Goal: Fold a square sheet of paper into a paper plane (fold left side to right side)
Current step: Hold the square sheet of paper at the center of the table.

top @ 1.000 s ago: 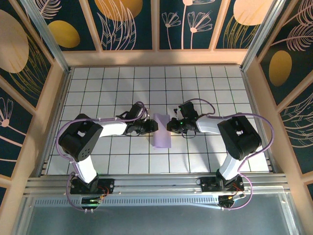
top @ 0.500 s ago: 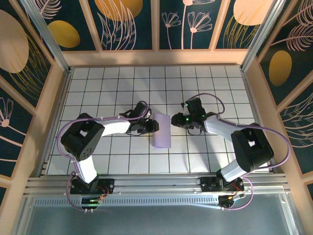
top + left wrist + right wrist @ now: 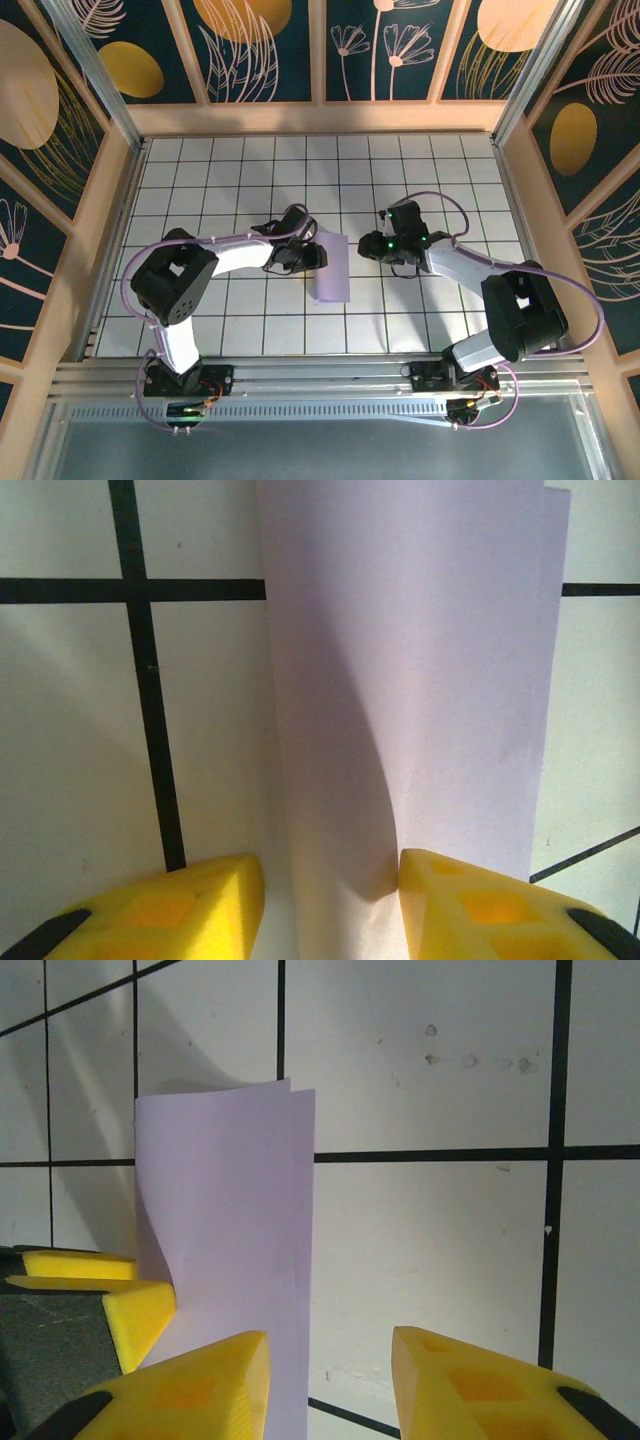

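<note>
The square sheet of paper [image 3: 332, 270] lies folded in half, a tall lavender strip on the grid table, also in the left wrist view [image 3: 420, 680] and the right wrist view [image 3: 230, 1210]. The paper plane is out of view. My left gripper [image 3: 312, 258] sits at the strip's left side, open, with the rounded fold bulging between its yellow fingers [image 3: 470, 905]. The right finger touches the bulge. My right gripper [image 3: 372, 245] stands open just right of the paper, its left fingertip [image 3: 200, 1390] over the free edge, holding nothing.
White grid table [image 3: 230, 180] inside a wooden frame with patterned walls. A metal rail [image 3: 320, 385] runs along the near edge by the arm bases. Open tiles lie behind and to both sides of the paper.
My right gripper has opened, let go of the paper's right edge and drawn back to the right. The paper is still folded. The left gripper has hardly moved.
</note>
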